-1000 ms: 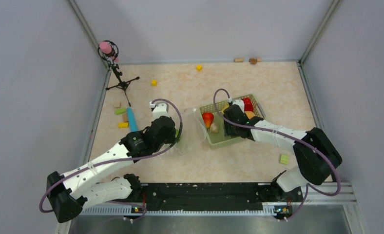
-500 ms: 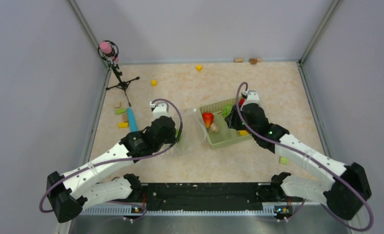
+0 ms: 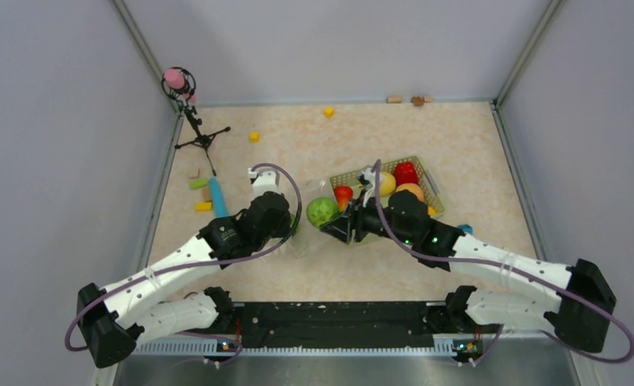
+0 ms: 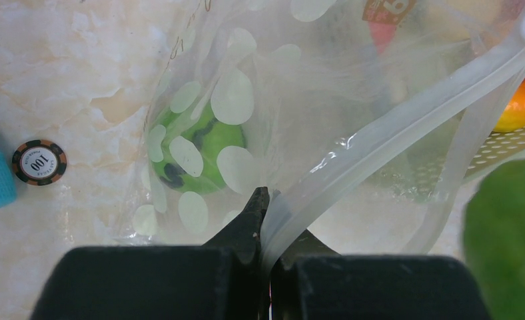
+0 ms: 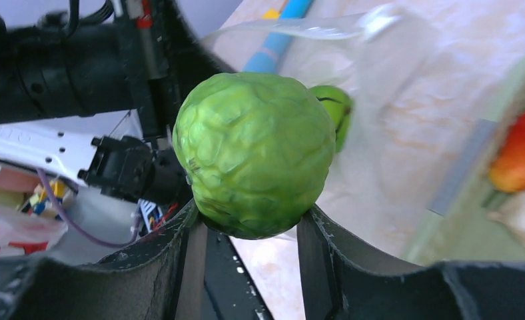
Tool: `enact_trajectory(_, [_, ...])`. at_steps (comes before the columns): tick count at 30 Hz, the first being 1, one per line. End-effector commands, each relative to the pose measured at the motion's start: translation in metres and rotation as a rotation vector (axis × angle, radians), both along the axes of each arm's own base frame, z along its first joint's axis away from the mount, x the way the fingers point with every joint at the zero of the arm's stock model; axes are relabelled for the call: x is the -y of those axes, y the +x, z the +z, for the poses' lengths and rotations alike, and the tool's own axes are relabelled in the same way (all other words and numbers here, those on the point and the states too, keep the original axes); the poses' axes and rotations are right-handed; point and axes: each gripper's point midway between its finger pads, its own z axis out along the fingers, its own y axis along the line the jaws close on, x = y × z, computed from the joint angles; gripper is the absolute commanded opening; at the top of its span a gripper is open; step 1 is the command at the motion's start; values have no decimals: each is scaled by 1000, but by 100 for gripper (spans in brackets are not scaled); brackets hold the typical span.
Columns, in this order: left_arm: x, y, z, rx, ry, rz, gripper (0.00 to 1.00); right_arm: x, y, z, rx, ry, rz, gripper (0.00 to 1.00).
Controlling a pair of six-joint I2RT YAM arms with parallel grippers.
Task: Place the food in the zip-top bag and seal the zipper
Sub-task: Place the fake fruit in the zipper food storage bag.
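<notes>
The top view looks down from behind the arms over the table (image 3: 459,137), the left wrist view down close past the left pincer (image 4: 265,213), the right wrist view sideways past the right pincer (image 5: 250,223), all sharing the zip-top bag (image 4: 246,87) and bumpy green fruit (image 3: 322,211).

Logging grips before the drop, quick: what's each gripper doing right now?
Left gripper: shut on the zipper of the bag.
Right gripper: shut on a green fruit.

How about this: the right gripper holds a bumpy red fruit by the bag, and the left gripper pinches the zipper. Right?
Almost. The right wrist view shows the bumpy fruit in the right gripper is green, not red. It is by the zip-top bag, and the left gripper does pinch the zipper.
</notes>
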Motion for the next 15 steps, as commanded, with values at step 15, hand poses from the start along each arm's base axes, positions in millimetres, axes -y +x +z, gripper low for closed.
enact_trajectory(15, [8,1,30,65,-95,-27,0,-79,28,-19,-48,-28,-216,44])
